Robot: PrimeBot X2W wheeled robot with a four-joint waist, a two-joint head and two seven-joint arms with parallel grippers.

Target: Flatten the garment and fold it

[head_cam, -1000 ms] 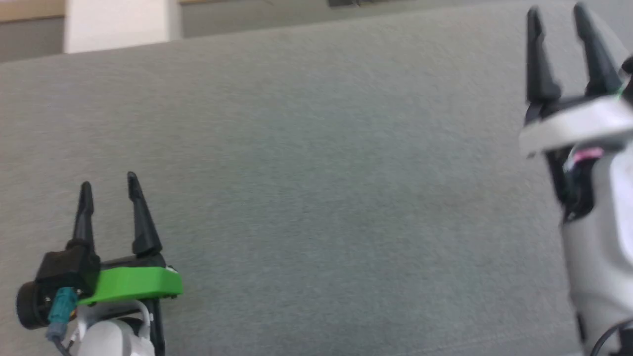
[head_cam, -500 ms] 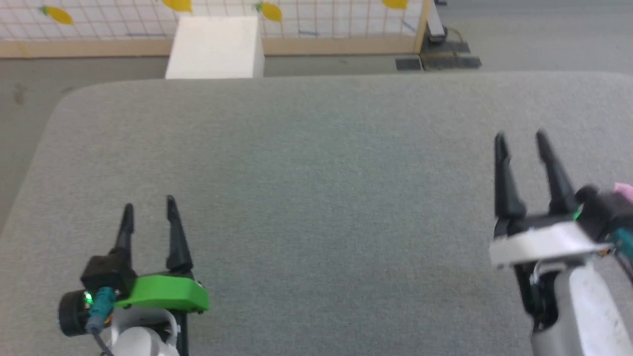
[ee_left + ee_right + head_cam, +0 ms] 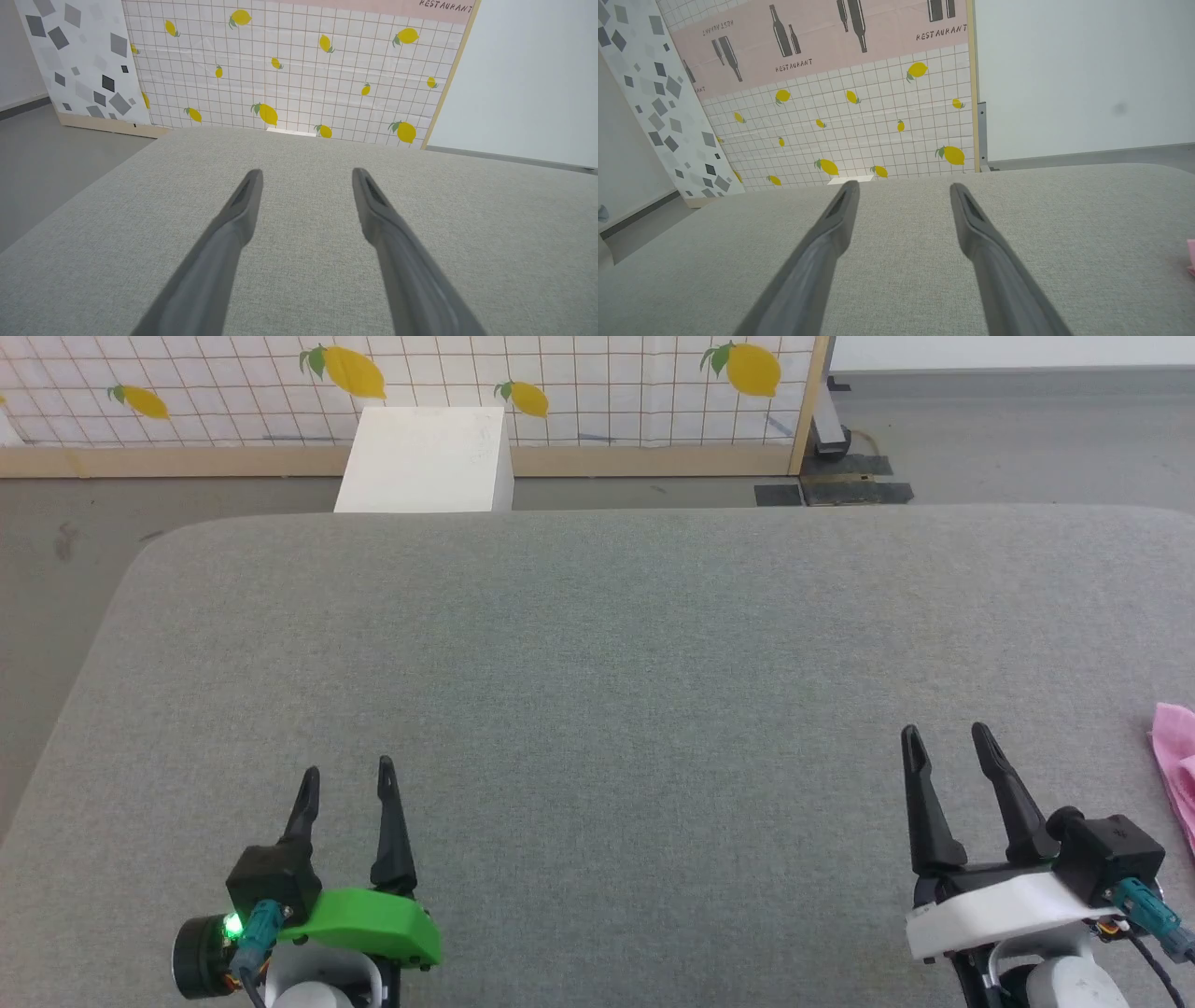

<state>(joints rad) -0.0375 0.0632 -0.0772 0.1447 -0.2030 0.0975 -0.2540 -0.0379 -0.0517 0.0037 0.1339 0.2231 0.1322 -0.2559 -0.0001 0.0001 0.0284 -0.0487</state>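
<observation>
A slip of the pink garment (image 3: 1178, 765) lies at the right edge of the grey padded table (image 3: 597, 644) in the head view, mostly cut off by the frame. Its edge also peeks in as the garment (image 3: 1191, 256) at the far right of the right wrist view. My right gripper (image 3: 945, 739) stands open at the lower right, a short way left of the cloth and apart from it. Over the lower left of the table my left gripper (image 3: 346, 775) is open too, nothing between its fingers (image 3: 243, 205). The right fingers (image 3: 971, 219) hold nothing.
Beyond the table's far edge a white box (image 3: 425, 459) stands against a lemon-print tiled panel (image 3: 560, 373) with a wooden base. Grey floor lies to the left and far right. The table's left corner is rounded.
The head camera has tilted up, bringing the table's far edge, box and panel into view. Both grippers sit lower in the picture now, the right one most, and pink cloth appears at the right.
</observation>
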